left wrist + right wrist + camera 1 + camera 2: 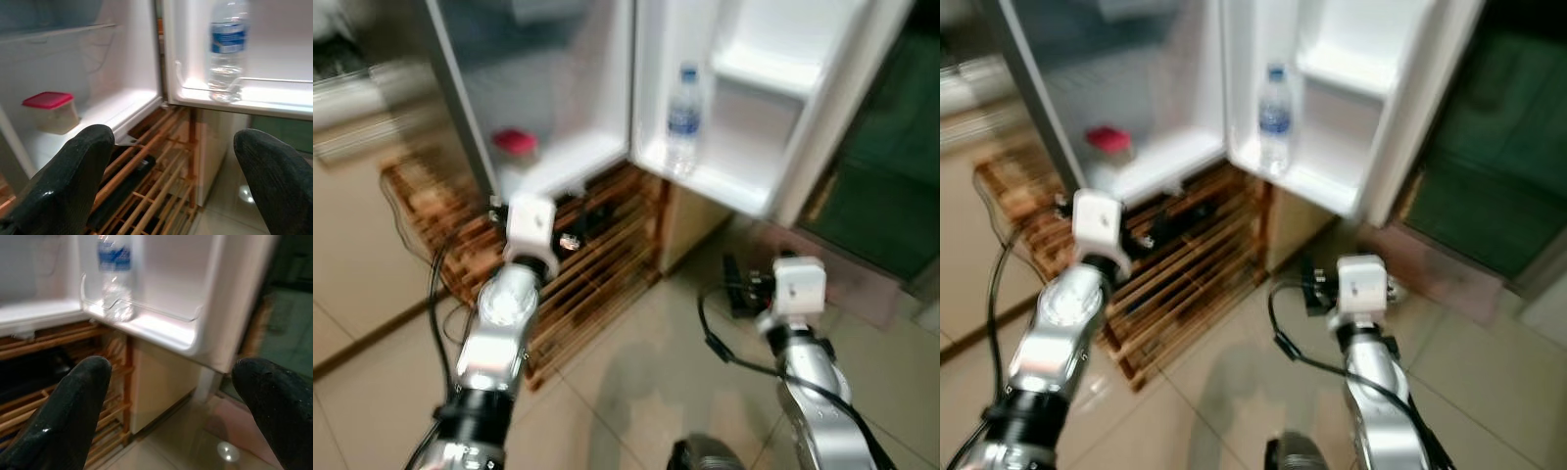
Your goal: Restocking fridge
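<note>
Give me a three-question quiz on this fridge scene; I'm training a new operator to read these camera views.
1. True or false: the water bottle stands in the open door's shelf.
2. What colour is the lid of the container inside the fridge?
3. The fridge stands on: A) a wooden slatted rack B) a metal cart C) a carpet

Key: 1 true; 2 red; 3 A

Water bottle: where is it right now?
The water bottle stands upright on the lower shelf of the open fridge door, ahead of the robot, right of the container with the red lid in the fridge body.
</note>
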`<state>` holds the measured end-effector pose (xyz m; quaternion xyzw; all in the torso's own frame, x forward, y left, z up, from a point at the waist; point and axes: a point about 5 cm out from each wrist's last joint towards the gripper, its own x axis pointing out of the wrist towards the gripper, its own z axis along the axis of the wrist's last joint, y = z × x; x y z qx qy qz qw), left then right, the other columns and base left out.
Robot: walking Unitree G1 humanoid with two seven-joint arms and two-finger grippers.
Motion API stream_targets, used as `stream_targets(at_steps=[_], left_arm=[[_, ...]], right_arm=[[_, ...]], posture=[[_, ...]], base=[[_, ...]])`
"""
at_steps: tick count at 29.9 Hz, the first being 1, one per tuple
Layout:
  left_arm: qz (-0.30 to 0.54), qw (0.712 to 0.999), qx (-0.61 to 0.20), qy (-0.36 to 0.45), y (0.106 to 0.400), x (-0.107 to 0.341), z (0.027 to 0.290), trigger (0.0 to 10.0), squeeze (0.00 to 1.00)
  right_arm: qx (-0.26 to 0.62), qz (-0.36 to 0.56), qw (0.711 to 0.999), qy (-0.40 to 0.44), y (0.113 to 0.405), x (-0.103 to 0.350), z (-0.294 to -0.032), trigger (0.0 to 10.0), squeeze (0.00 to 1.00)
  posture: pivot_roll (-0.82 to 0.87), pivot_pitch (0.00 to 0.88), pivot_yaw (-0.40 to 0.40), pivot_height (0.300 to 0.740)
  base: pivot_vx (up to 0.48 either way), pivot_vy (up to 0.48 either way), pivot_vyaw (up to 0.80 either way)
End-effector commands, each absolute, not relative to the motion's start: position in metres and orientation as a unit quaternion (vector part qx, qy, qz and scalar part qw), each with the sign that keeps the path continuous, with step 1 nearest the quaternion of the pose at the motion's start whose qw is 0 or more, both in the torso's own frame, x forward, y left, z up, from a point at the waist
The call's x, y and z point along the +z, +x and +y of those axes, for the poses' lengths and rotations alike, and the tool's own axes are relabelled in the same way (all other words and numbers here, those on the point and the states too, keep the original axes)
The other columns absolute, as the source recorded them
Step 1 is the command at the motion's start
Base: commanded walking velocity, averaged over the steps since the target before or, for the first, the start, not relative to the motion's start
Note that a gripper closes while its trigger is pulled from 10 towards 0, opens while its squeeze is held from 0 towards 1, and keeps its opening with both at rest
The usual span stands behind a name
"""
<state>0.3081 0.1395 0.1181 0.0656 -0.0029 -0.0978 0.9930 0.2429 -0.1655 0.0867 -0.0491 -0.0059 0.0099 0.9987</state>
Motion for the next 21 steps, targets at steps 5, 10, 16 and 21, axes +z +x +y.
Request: stream_targets(at_steps=[5,10,16,21], left_arm=[[-0.02,0.992,-0.114,0.058,0.307,0.124,0.133,10.0,0.0],[-0.017,0.992,-0.113,0.058,0.309,0.122,0.132,10.0,0.0],[-0.011,0.993,-0.108,0.051,0.312,0.12,0.131,10.0,0.0],[-0.014,0.992,-0.116,0.05,0.312,0.119,0.127,10.0,0.0]], right_arm=[[-0.017,-0.008,0.998,-0.059,0.244,0.088,-0.176,10.0,0.0],[-0.022,0.005,0.997,-0.068,0.239,0.082,-0.18,10.0,0.0],[-0.012,0.009,0.997,-0.08,0.234,0.079,-0.176,10.0,0.0],[0.001,0.011,0.996,-0.087,0.231,0.077,-0.173,10.0,0.0]], posture=[[-0.17,0.008,0.036,0.727],[-0.18,0.005,0.037,0.727],[-0.19,0.0,0.039,0.727],[-0.19,0.0,0.039,0.727]], base=[[0.0,-0.472,0.25],[0.0,-0.469,0.57],[0.0,-0.463,0.58],[0.0,-0.461,0.58]])
